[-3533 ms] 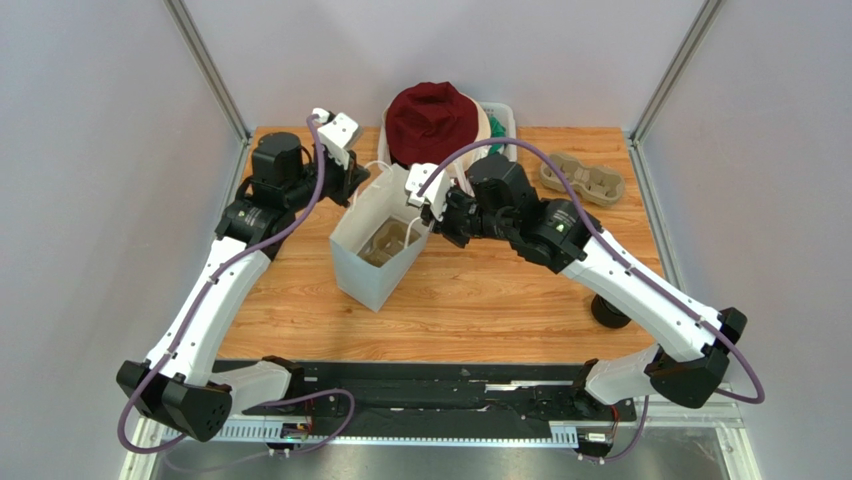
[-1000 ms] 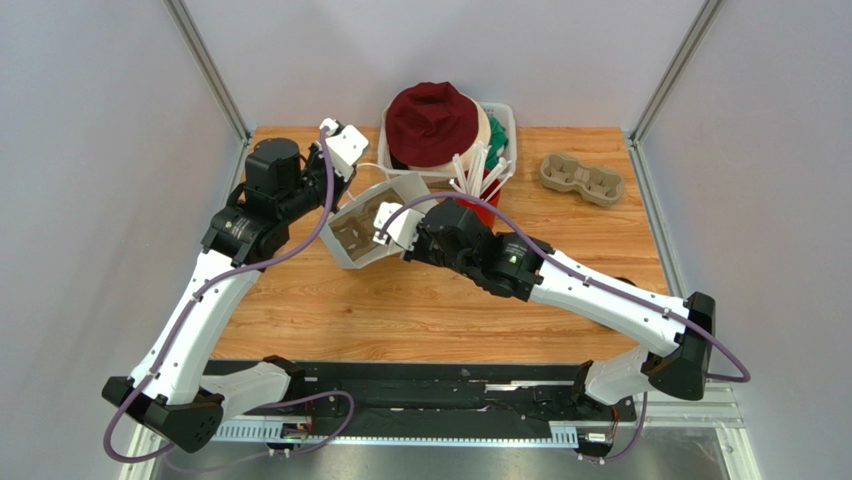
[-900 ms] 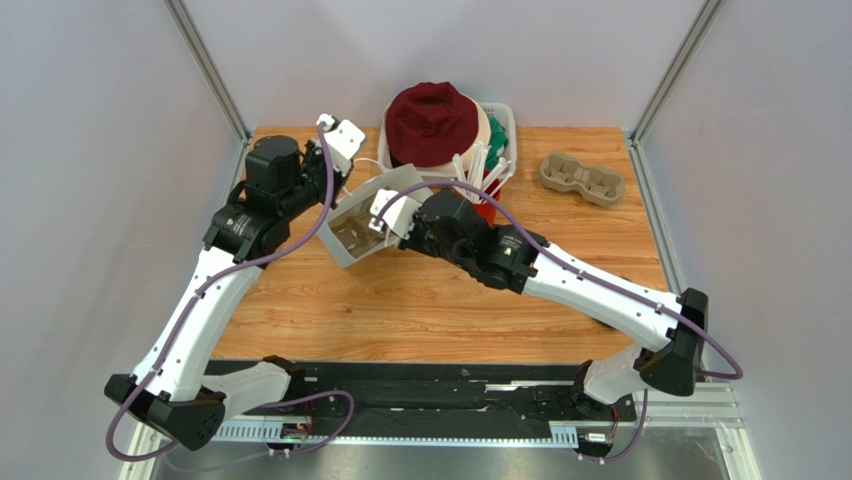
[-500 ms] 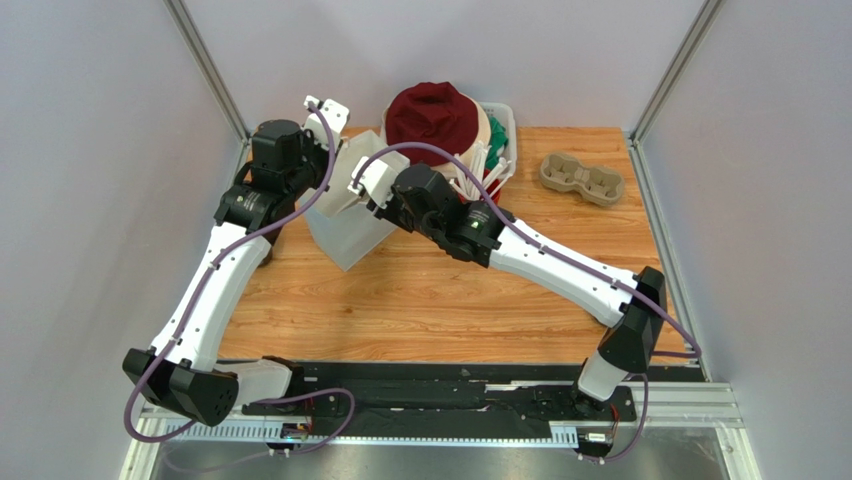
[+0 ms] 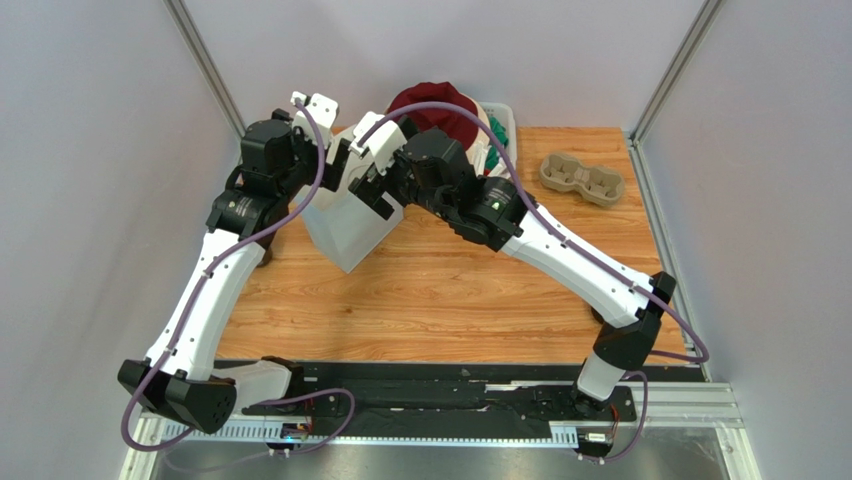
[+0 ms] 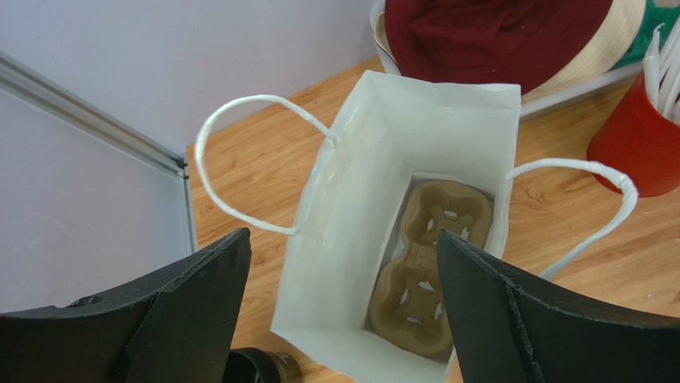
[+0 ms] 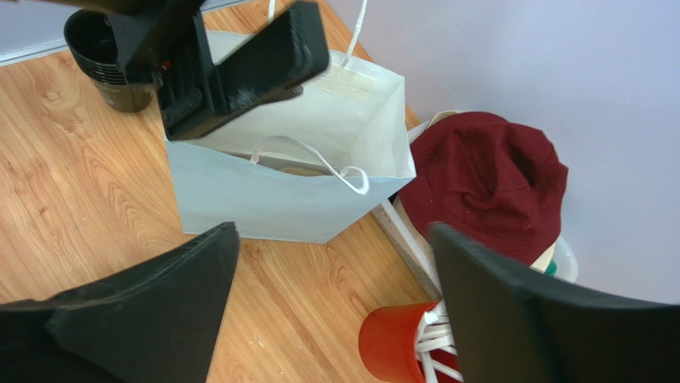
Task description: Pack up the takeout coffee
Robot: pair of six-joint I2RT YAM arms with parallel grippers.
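Note:
No takeout coffee shows in any view. A white paper bag [image 5: 345, 225] stands upright and open at the back left of the table. A brown cup carrier [image 6: 423, 263] lies at the bag's bottom [image 6: 359, 239]. The bag's two handles [image 6: 239, 159] hang loose. My left gripper [image 6: 343, 238] is open above the bag's mouth, holding nothing. It also shows as black fingers over the bag [image 7: 287, 203] in the right wrist view. My right gripper [image 7: 334, 230] is open over bare wood between the bag and a red cup, also empty.
A black lidless cup [image 7: 112, 64] stands just left of the bag. A red cup [image 7: 399, 343] holding white sticks stands to the bag's right. A dark red hat [image 5: 435, 105] lies in a white basket [image 5: 505, 120]. Another cup carrier [image 5: 582, 178] sits at the back right.
Both grippers have opened and let go of the bag. The bag, tilted a second ago, now stands upright further back and left. Both grippers have risen above it.

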